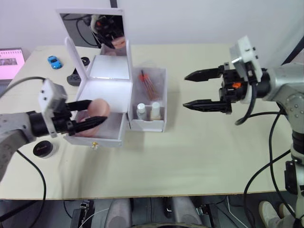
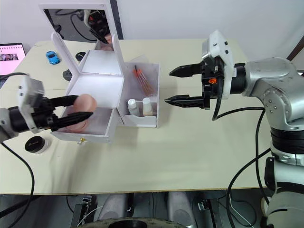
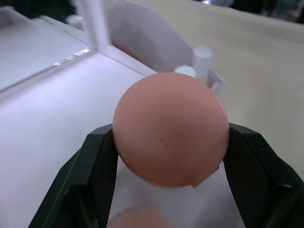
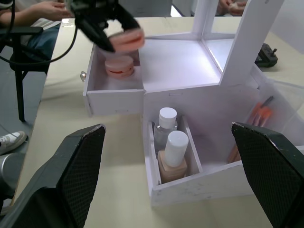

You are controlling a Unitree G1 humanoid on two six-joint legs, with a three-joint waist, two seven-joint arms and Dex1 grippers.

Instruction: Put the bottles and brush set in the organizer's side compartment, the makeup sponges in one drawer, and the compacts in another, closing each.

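Note:
A white organizer (image 1: 111, 88) stands on the table with its mirror lid raised and one front drawer (image 1: 102, 137) pulled out. My left gripper (image 1: 96, 112) is shut on a pink makeup sponge (image 3: 171, 128), held just above the open drawer. Another pink sponge (image 4: 118, 66) lies inside that drawer. The side compartment (image 1: 148, 124) holds two white-capped bottles (image 1: 141, 110) (image 1: 155, 110) and, behind them, the orange-handled brush set (image 1: 151, 83). A round black compact (image 1: 42, 148) sits on the table left of the drawer. My right gripper (image 1: 185, 90) hovers open to the right of the organizer.
A blue toy car (image 1: 54, 61), a black controller (image 1: 75, 77) and a tablet (image 1: 10, 61) lie at the table's back left. A person's hand (image 4: 42, 8) shows beyond the table on that side. Bare tabletop stretches in front of and right of the organizer.

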